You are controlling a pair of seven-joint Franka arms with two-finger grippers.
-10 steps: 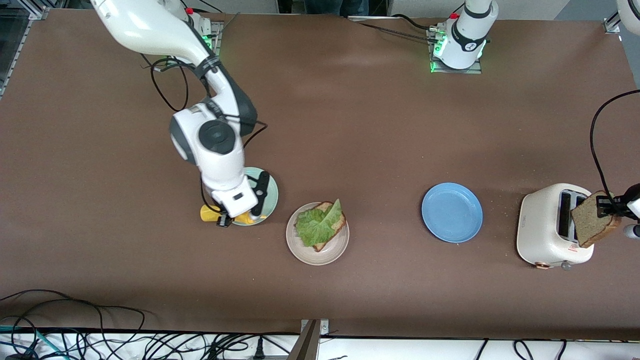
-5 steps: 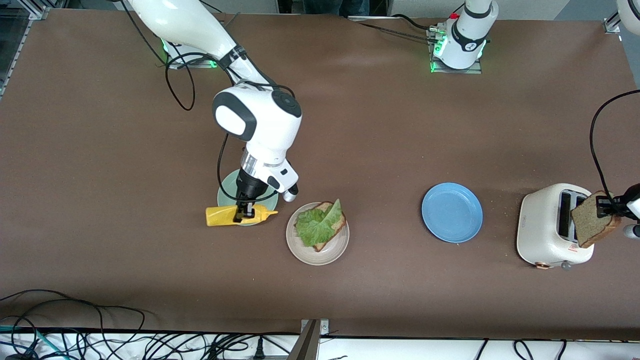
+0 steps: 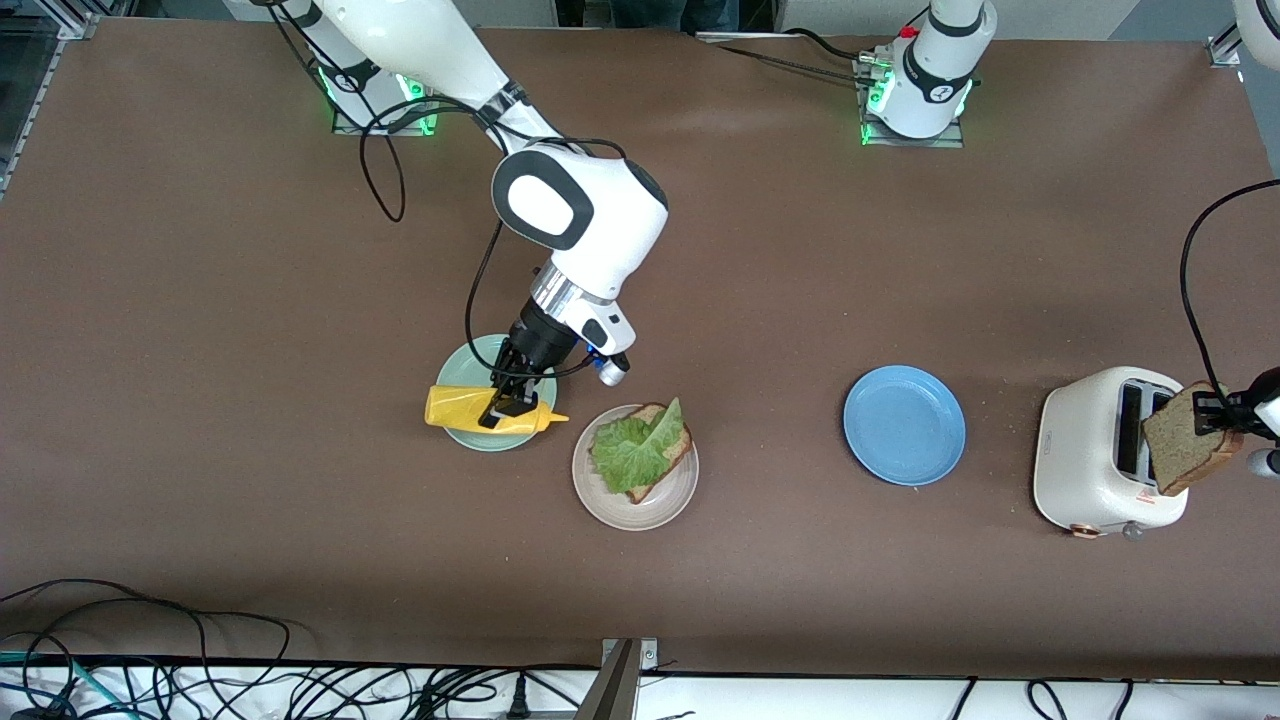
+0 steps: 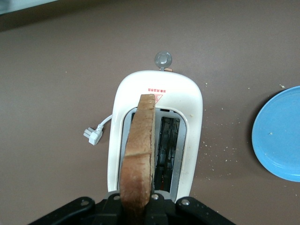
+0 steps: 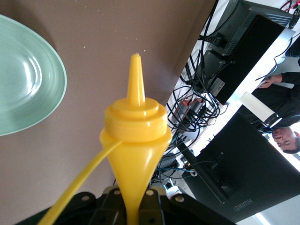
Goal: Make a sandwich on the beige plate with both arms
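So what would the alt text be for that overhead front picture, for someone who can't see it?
The right gripper holds a yellow squeeze bottle sideways over a mint-green plate, beside a beige plate with bread and lettuce. At the left arm's end of the table, the left gripper holds a bread slice above a white toaster; a blue plate lies between.

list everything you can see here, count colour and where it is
round beige plate: one, pale beige, on the brown table, between the mint-green plate and the blue plate
brown bread slice on the plate: one, brown, lying on the beige plate
ruffled green lettuce leaf: one, green, on top of that slice
round mint-green plate: one, mint green, toward the right arm's end
round blue plate: one, blue, bare, beside the toaster
white two-slot toaster: one, white, at the left arm's end
second brown bread slice: one, brown, held over the toaster
yellow squeeze bottle: one, yellow, held over the mint-green plate
right claw: shut on the bottle
left claw: shut on the second slice
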